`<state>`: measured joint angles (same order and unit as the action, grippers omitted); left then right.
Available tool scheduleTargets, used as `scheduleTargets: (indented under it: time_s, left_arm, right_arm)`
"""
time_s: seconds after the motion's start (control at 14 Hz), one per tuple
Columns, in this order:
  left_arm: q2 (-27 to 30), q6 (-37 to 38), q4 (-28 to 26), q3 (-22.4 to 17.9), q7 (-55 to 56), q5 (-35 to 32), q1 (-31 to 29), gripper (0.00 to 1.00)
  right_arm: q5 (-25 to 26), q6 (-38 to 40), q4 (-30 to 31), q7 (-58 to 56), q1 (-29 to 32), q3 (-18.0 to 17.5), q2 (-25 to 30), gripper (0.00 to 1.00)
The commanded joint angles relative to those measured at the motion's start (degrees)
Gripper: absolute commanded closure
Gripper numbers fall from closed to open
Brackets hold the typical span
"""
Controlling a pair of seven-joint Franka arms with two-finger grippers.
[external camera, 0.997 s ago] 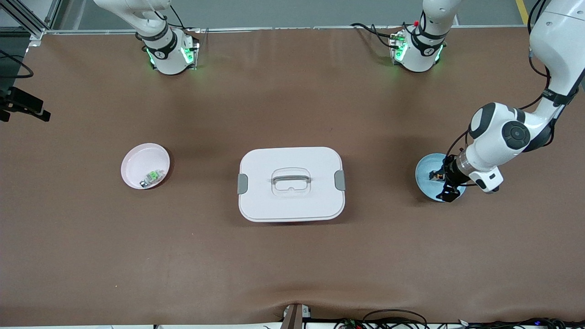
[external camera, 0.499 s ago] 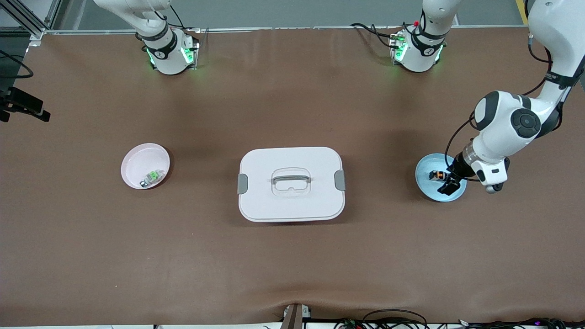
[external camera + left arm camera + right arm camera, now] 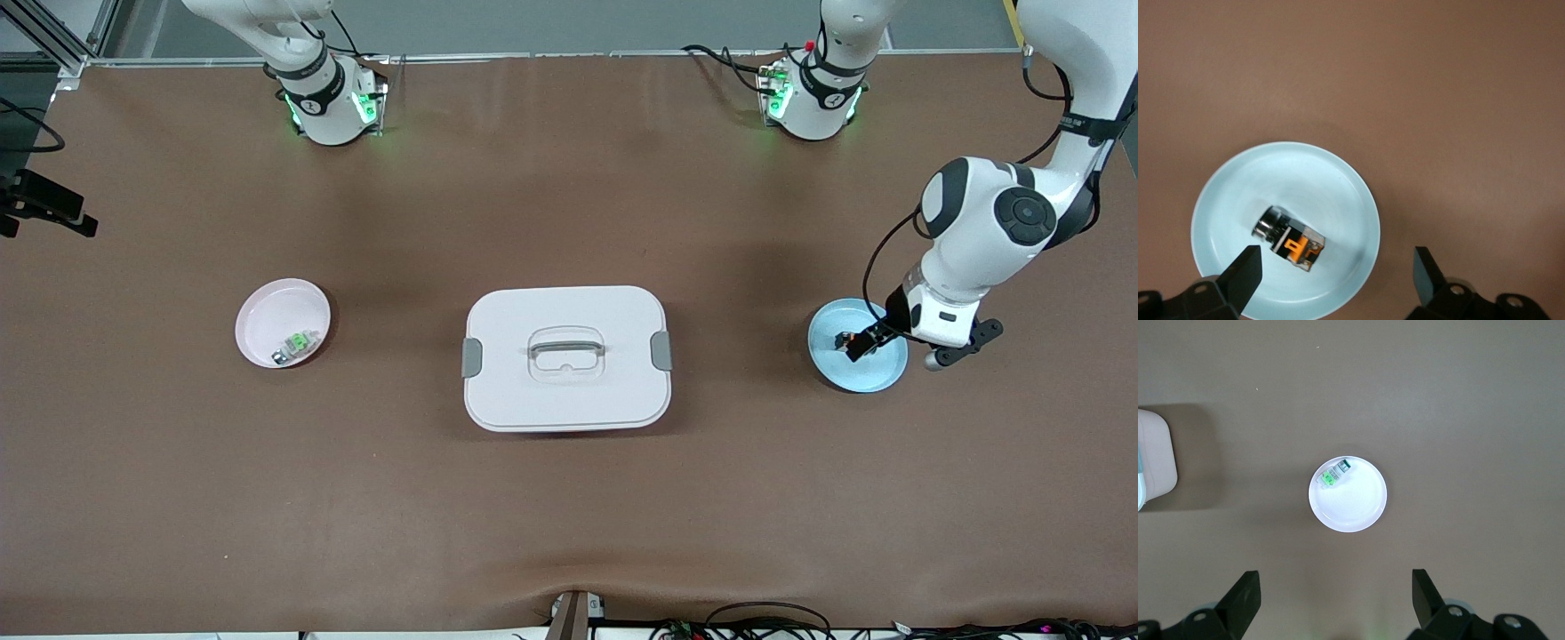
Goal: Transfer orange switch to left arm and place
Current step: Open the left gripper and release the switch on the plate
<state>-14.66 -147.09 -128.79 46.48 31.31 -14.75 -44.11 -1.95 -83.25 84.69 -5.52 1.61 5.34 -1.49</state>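
Left gripper [image 3: 867, 340] is hovering over the blue plate [image 3: 880, 373] near the left arm's end of the bench, fingers [image 3: 1245, 273] spread wide and holding nothing. The orange switch [image 3: 1290, 238] is lying on its side in that plate, well below the open fingers and untouched, its black barrel end toward the plate's middle.

Right gripper [image 3: 1331, 600] is waiting high over the pink plate [image 3: 1361, 510] near the right arm's end, fingers [image 3: 1241, 597] wide apart and empty. A small green-and-silver switch [image 3: 297, 345] is sitting in the pink plate, close to its rim.

The box [image 3: 566, 357] is standing mid-bench between the two plates, well apart from both, lid on, handle [image 3: 566, 347] flat on top, grey clasps [image 3: 661, 350] at each short side.
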Motion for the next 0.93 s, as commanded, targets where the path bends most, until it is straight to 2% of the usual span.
scheduleTargets:
  time_s: [0.0,0.5,0.57,0.71,0.85]
  left_arm:
    - [4.37,0.31,-1.99,-0.6,-14.31,2.62,0.69,0.0]
    - [9.91,0.57,-2.08,-0.6,-22.51,4.47,0.16,0.0]
    - [10.0,2.66,-1.12,-0.6,-22.44,4.29,0.08,0.0]
    - [9.65,14.13,5.71,-0.52,-23.05,4.12,0.08,0.0]
    - [9.56,22.08,10.91,-0.52,-26.46,4.64,-0.01,0.0]
  right_arm:
    - [0.01,-0.33,0.83,-0.54,0.32,-0.06,1.05,0.0]
    - [0.01,-0.33,0.74,-0.63,0.24,0.02,1.05,0.0]
    - [0.01,-0.33,0.74,-0.63,0.15,0.02,1.05,0.0]
    - [0.1,-0.24,0.74,-0.63,0.06,-0.06,1.05,0.0]
    - [0.1,-0.24,0.57,-0.63,-0.03,-0.06,1.05,0.0]
